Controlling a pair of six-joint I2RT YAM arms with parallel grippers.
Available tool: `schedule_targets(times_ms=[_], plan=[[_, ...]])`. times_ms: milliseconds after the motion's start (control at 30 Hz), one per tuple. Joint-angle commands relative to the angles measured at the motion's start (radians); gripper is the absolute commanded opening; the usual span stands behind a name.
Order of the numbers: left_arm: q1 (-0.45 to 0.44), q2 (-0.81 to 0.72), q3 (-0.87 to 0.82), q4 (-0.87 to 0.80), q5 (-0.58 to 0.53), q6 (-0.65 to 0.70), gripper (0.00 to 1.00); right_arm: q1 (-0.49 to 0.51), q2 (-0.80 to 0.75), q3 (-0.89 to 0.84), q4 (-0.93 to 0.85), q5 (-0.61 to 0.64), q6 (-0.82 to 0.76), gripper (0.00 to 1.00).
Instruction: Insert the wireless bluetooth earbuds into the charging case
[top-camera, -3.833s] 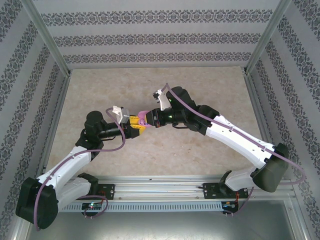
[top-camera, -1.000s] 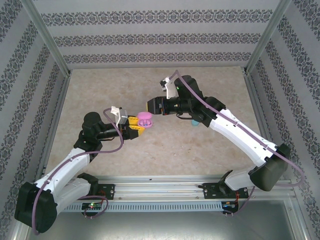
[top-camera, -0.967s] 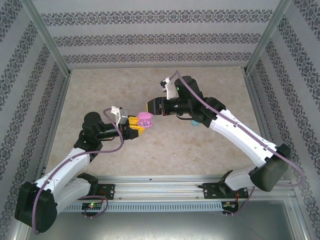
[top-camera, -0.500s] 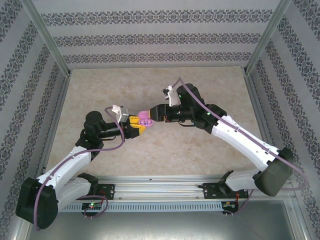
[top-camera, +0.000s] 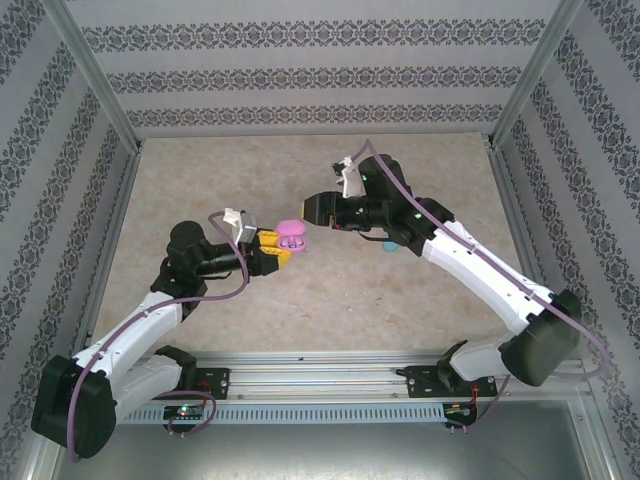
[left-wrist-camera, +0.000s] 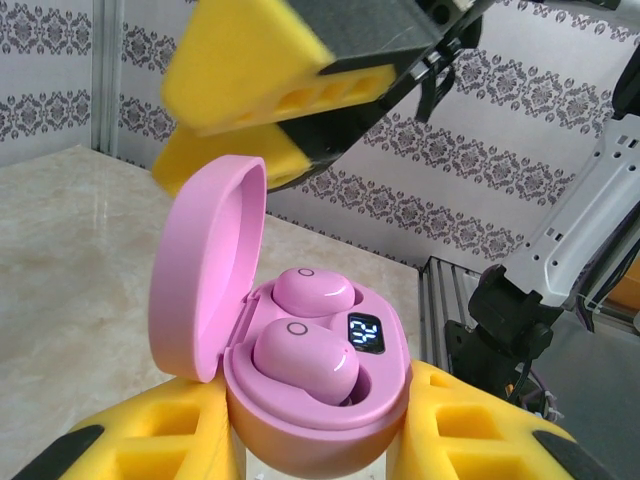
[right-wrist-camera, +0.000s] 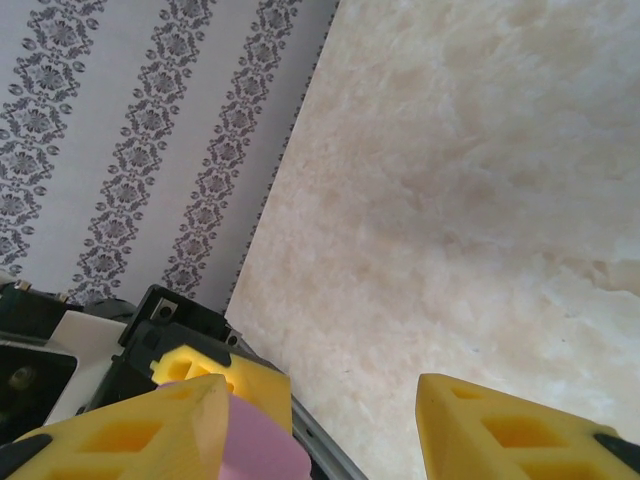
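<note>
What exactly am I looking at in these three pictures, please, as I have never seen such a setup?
These are two robot arms bolted to the near edge of a table. One picture looks down from above; the other two come from a camera on each wrist. Each arm ends in a two-fingered claw with yellow pads. The left claw grips a pink charging case with its lid open; two pink earbuds sit inside beside a lit display. The right claw hangs open and empty close to the case. A small light blue item lies on the table, partly hidden by the right arm.
</note>
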Motion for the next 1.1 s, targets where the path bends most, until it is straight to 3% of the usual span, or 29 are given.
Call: schedule_targets(times_ms=[0,500,833,1067], plan=[[-0.016,-0.009,0.034,0.054,0.019,-0.012,0.24,0.012,0.050,0.041,0.028,-0.068,0.021,0.52],[-0.014,-0.010,0.056,-0.027,-0.058,0.030,0.24,0.030,-0.032,-0.104,0.085,-0.126,0.081,0.55],[-0.013,-0.008,0.056,-0.016,-0.110,0.014,0.26,0.049,-0.009,-0.204,0.400,-0.241,0.325,0.55],[-0.014,-0.001,0.089,-0.096,-0.171,0.023,0.29,0.069,0.011,-0.208,0.485,-0.262,0.399,0.37]])
